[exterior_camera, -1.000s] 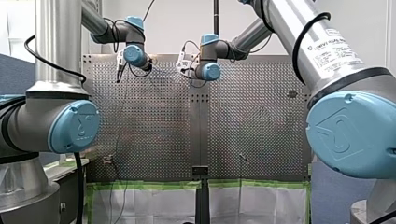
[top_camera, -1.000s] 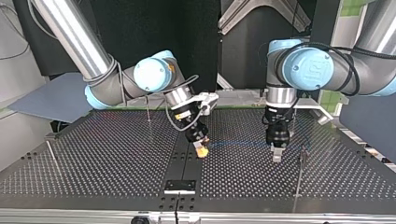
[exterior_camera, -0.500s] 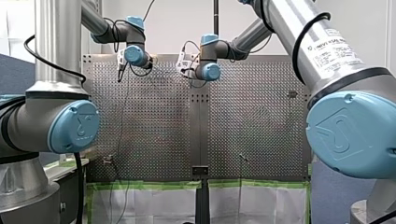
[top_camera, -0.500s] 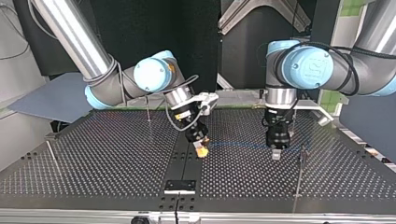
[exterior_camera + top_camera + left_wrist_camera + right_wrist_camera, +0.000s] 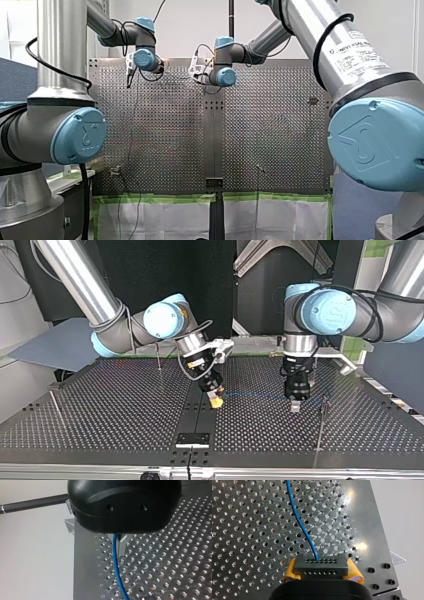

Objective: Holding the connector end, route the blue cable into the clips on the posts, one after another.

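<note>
The blue cable (image 5: 303, 531) leaves a grey connector block (image 5: 321, 566), which my right gripper (image 5: 323, 568) is shut on with its yellow pads (image 5: 290, 570). In the top view this gripper (image 5: 216, 401) hangs low over the middle of the perforated table. From there the cable (image 5: 255, 395) runs to my left gripper (image 5: 295, 405) at the view's right. In the left wrist view the cable (image 5: 115, 562) comes out between the metal fingers (image 5: 123, 542) of my left gripper (image 5: 119, 551), which is shut on it just above the plate.
Thin posts stand on the perforated table (image 5: 125, 425): one post (image 5: 322, 412) close beside my left gripper, another post (image 5: 159, 357) behind my right arm, a third post (image 5: 54, 402) at the top view's left. A black bracket (image 5: 192, 439) sits at the near edge.
My left gripper has closed on the cable and shifted slightly towards the far side in the top view. My right gripper has stayed put with the connector.
</note>
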